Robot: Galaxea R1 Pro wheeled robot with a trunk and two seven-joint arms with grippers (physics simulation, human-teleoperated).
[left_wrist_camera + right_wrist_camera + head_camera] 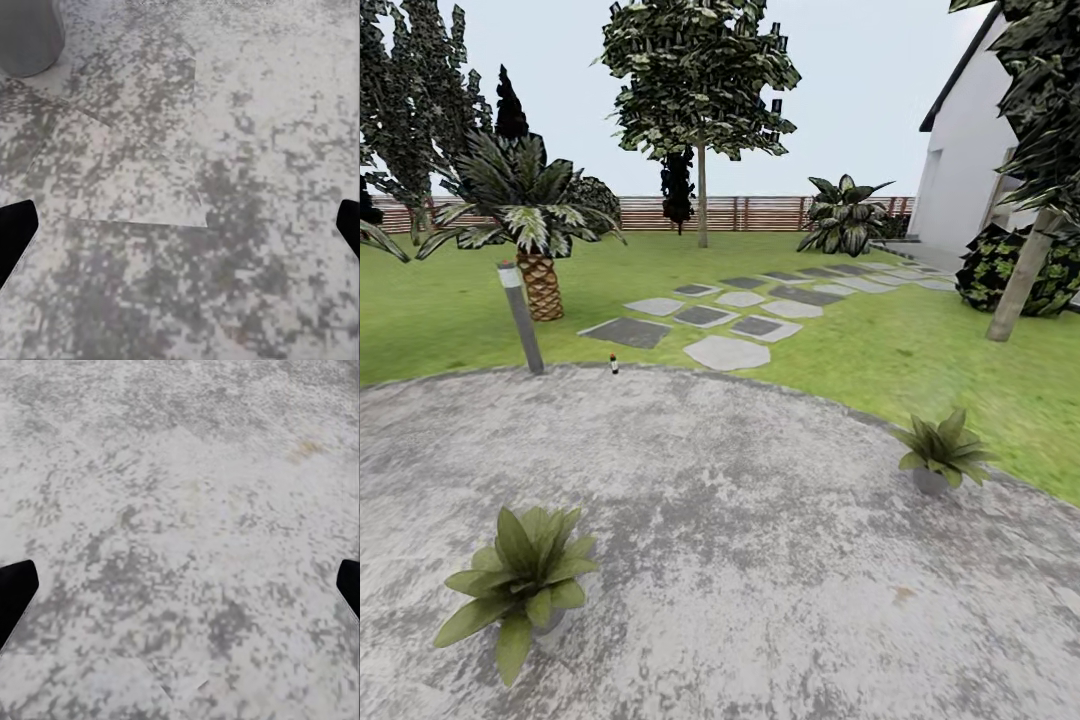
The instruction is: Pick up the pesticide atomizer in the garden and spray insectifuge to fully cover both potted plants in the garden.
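Nearby, mottled grey stone patio [760,560], rough and blotchy. Left fingers [15,232] and right fingers [16,592] spread wide at the wrist views' edges, holding nothing. Broad-leaved light-green plant [520,585] close by; spikier plant in grey pot [942,452] further right. Farther off, tiny slim pesticide atomizer [614,364] upright at the patio's far rim, near a grey post [521,318]. Beyond: lawn, flat stepping stones [728,352], slatted brown fence [760,212].
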